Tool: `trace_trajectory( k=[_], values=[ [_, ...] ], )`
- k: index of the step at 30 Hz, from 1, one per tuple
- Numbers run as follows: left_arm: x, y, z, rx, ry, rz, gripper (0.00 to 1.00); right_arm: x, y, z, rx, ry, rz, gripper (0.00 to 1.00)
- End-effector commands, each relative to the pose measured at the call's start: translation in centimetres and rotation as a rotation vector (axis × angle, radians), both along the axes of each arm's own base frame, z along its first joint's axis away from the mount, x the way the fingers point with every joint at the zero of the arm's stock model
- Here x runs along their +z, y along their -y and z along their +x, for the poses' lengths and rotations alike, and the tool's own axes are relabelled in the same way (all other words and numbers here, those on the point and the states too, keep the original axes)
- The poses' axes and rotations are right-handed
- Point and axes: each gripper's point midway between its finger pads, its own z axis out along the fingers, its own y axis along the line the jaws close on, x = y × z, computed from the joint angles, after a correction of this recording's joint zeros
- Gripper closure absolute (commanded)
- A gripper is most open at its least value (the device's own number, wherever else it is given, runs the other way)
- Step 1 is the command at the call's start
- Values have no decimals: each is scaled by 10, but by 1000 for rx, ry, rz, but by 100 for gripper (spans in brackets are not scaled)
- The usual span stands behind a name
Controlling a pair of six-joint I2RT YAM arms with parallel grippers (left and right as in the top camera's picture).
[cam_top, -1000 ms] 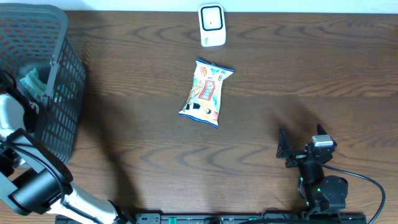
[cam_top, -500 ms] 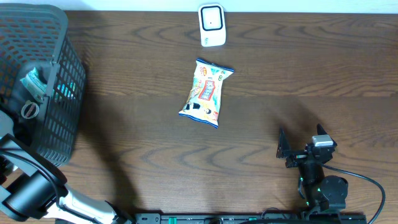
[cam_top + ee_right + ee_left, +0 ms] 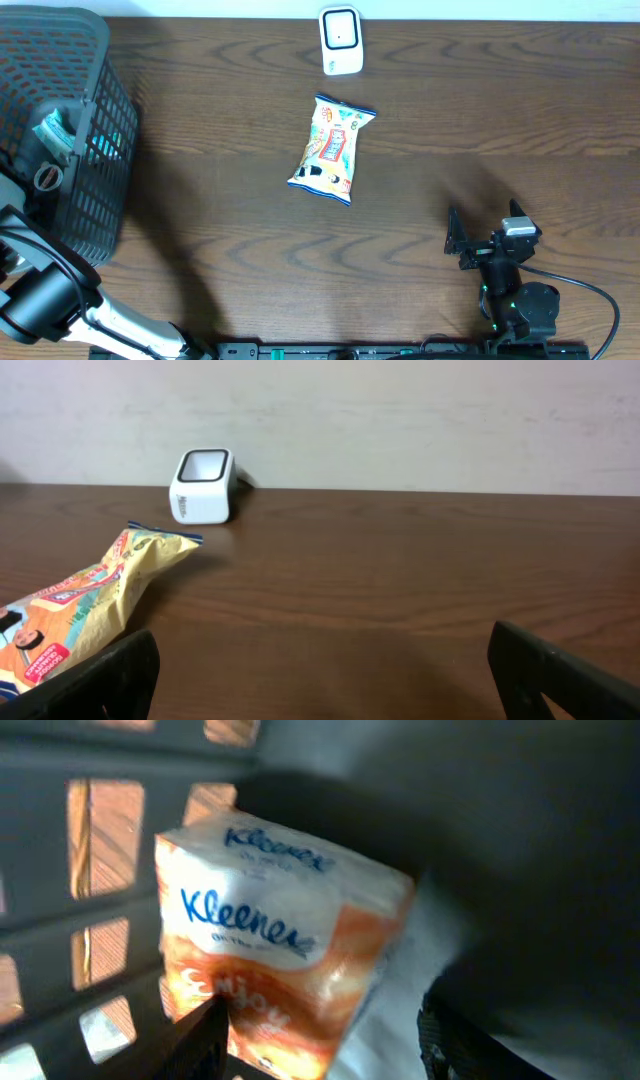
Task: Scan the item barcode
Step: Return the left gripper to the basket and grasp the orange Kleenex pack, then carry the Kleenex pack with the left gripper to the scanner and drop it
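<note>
Dark brown wooden table [image 3: 250, 260], pale wall [image 3: 400, 410] behind: the left claw [image 3: 322, 1025] is down in the black plastic mesh basket [image 3: 100, 160].
Its jaws stand half open around the white-and-orange soft tissue pack [image 3: 270, 930], the item to scan I think, with no sure hold; the right claw [image 3: 320, 675] is wide open, empty. The soft wrap may slip out, or a finger may catch the mesh. I count one basket, one white box-shaped scanner [image 3: 340, 42], one colourful snack bag [image 3: 331, 150], one pack and two other items in the basket, two claws.
</note>
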Motion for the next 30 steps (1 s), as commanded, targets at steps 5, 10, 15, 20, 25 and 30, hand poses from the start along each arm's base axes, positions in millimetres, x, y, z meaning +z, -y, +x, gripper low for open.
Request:
trace_trajectory(
  k=[5,10,15,20,25,30],
  values=[
    [-20,-1,7,-12,12,-20,81,0,1,0,-4,-1,14,1],
    [-15,1,7,13,28,-20,93,0,1,0,-4,-1,14,1],
    [33,-5,19,203,242,76,93,0,1,0,-4,-1,14,1],
    [115,21,62,124,597,19,93,0,1,0,-4,-1,14,1],
    [229,66,103,37,1098,-107,93,0,1,0,-4,-1,14,1],
    [319,115,97,27,1412,-233,93,0,1,0,-4,-1,14,1]
  ],
)
